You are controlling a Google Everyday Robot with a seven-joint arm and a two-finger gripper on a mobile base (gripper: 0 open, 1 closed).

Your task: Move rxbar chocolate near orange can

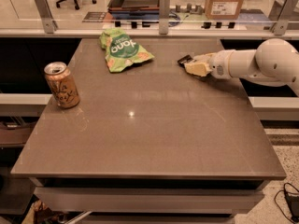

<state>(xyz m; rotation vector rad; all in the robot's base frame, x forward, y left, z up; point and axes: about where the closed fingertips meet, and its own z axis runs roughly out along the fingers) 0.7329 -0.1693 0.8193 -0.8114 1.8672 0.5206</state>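
The rxbar chocolate is a small black flat bar lying on the table at the far right. Only its left end shows. The rest is hidden under the tip of my gripper. The gripper reaches in from the right on a white arm and sits low over the bar, touching or nearly touching it. The orange can stands upright near the table's left edge, far from the bar and the gripper.
A crumpled green snack bag with white lettering lies at the far middle of the table, left of the bar. A glass barrier with metal posts runs along the far edge. A cardboard box stands beyond it.
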